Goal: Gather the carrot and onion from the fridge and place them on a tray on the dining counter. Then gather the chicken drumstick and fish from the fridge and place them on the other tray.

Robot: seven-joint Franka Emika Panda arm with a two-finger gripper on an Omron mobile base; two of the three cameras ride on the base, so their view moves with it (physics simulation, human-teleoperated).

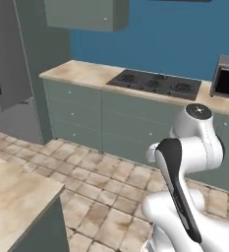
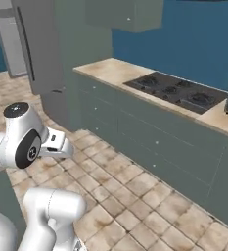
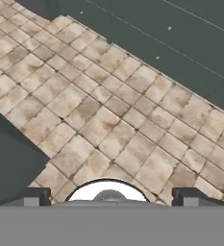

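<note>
End effector (image 3: 108, 198) spread empty, above tiled floor (image 3: 108, 125)

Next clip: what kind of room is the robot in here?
A rendered home kitchen, by the look of it. A black cooktop is set into a beige counter over grey-green cabinets, a tall grey fridge stands at the left, and a microwave sits on the counter's right end.

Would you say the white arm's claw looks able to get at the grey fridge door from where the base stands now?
Probably not: the grey fridge door stands open across a stretch of tiled floor, and the open claw points down at the tiles.
</note>
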